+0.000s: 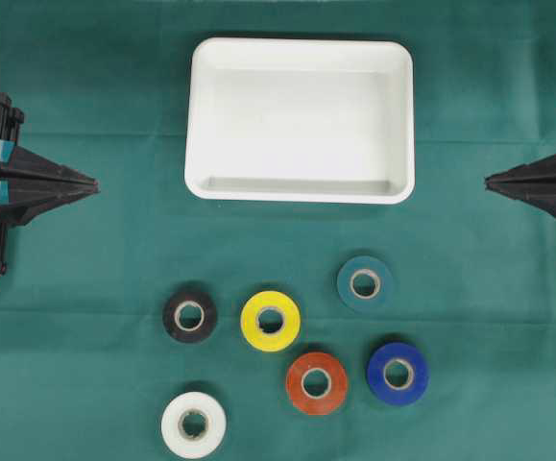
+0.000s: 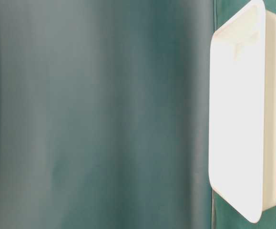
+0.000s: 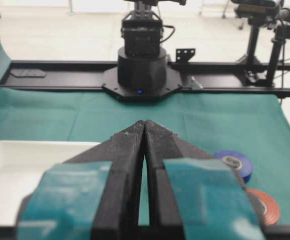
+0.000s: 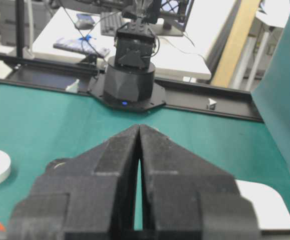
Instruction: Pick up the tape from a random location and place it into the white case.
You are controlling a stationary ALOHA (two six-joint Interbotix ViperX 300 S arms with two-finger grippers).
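Starting w/ both sets of fingers together: left gripper [image 1: 93,184], right gripper [image 1: 490,179]. Open one wide, drop straight over a tape roll, prob. yellow [image 1: 270,320], then carry to white case [image 1: 300,50].

The tabletop [image 1: 85,288] is covered in a plain dark green cloth. The white case [image 1: 302,50] is seen as uniformly white, without pattern. Six tape rolls are shown, each in a single colour with a pale cardboard-coloured core: a black roll [image 1: 189,316], a yellow roll [image 1: 270,320], a teal-green roll [image 1: 365,283] close in tone to the cloth, an orange-red roll [image 1: 316,382], a deep blue roll [image 1: 398,373] and a white roll [image 1: 193,424]. The left gripper [image 1: 93,185] is black, its fingers wrapped with teal tape patches [image 3: 64,200]. The right gripper [image 1: 491,179] is plain matt black throughout.
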